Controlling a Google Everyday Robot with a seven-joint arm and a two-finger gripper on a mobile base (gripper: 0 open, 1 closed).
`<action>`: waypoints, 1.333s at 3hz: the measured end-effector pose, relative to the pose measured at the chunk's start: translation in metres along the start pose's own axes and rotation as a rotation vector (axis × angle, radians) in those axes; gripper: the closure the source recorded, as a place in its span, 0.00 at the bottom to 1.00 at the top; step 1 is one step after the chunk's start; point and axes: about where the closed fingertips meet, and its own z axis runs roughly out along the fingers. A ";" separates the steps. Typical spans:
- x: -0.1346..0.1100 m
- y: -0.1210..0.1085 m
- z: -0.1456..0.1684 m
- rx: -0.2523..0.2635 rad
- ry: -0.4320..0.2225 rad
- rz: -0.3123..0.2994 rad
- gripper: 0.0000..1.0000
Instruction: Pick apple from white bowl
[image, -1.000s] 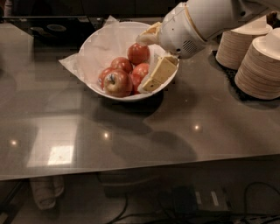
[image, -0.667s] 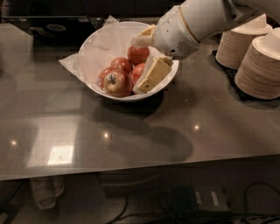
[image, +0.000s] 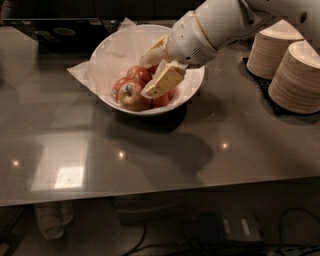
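Apple (image: 131, 96): the largest one, red with a yellow-green patch at its stem, sitting low in the white bowl (image: 107, 47) by the near rim.
Gripper (image: 148, 76): inside the bowl above the fruit, fingers spread apart and holding nothing.
Key relation: the apple lies just beside the nearer finger (image: 161, 81), outside the gap.
Crowding: smaller red apples (image: 140, 73) press against it behind and to one side.
Open room: crinkled paper (image: 80, 72) and bare bowl at the far side; stacked beige dishes (image: 295, 75) well apart.

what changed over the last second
The gripper slid left, deeper into the white bowl; it is open and holds nothing. The apple, the smaller apples, the bowl and the stacked dishes stayed put.
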 end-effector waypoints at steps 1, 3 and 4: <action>0.003 -0.007 0.008 -0.015 -0.004 0.010 0.38; 0.006 -0.014 0.025 -0.063 -0.028 0.029 0.24; 0.005 -0.013 0.033 -0.091 -0.046 0.034 0.25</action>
